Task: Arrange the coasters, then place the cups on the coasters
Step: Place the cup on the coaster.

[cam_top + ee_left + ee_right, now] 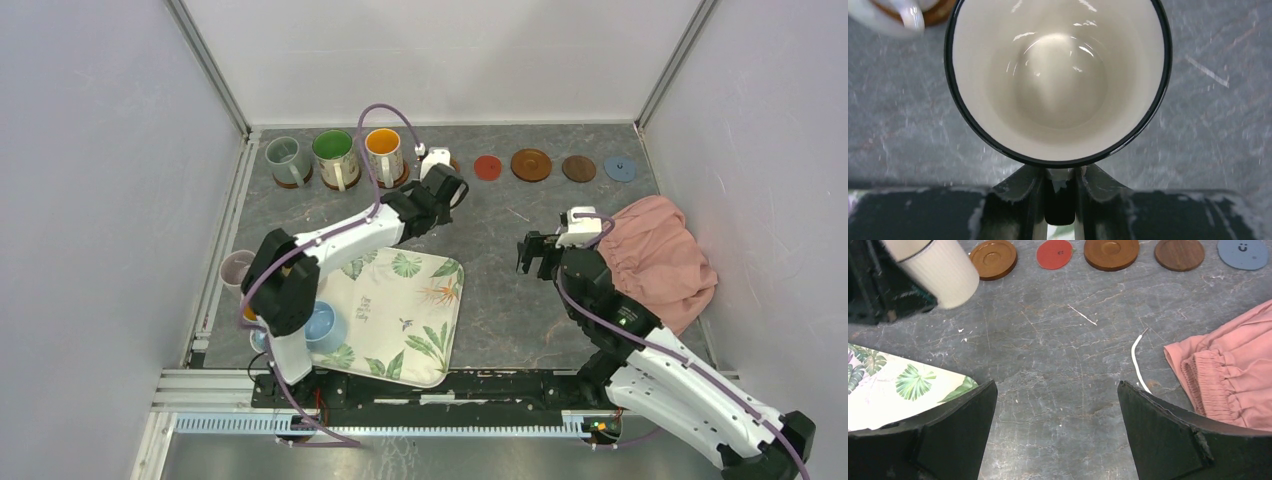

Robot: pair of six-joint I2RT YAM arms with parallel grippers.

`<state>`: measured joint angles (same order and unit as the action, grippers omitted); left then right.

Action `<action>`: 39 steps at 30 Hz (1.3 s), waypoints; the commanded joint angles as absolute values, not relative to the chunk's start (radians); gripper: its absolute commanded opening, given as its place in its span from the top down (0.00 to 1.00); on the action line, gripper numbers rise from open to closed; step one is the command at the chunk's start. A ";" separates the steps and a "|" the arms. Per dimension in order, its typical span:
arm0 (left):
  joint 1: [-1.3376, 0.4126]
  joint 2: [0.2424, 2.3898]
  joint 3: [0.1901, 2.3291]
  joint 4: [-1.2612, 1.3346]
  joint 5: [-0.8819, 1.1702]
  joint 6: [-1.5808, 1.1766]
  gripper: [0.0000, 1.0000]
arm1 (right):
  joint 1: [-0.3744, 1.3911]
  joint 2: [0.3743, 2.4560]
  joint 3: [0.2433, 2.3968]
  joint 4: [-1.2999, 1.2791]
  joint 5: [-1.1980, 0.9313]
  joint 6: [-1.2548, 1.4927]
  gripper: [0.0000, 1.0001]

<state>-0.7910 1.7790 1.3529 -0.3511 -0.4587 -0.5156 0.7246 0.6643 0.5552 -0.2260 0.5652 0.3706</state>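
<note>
My left gripper [1059, 172] is shut on the handle of a cream cup with a dark rim [1058, 75]. It holds the cup above the table, tilted, just short of a bare brown coaster [993, 259]. To the right of that coaster lie a red coaster [1054, 253], a brown one [1111, 252], a dark brown one [1179, 253] and a grey-blue one [1243, 252]. At the back left a grey-green cup [288, 158], a floral cup [335, 155] and an orange-inside cup [384, 152] stand on coasters. My right gripper [1058, 410] hangs open over bare table.
A leaf-print tray [395, 315] lies at the front left, with a light blue cup [320, 325] and a pale pink cup [237, 268] beside it. A pink cloth [660, 255] is bunched at the right. A white strip [1137, 357] lies near the cloth.
</note>
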 commanded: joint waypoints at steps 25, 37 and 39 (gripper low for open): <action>-0.615 2.299 2.057 -0.367 -0.412 -0.327 0.98 | 0.724 0.592 0.642 -0.342 0.620 0.359 0.02; -0.597 2.381 2.140 -0.401 -0.418 -0.318 0.98 | 0.723 0.600 0.632 -0.343 0.617 0.355 0.02; -0.594 2.383 2.140 -0.403 -0.414 -0.319 0.98 | 0.724 0.601 0.629 -0.341 0.617 0.356 0.02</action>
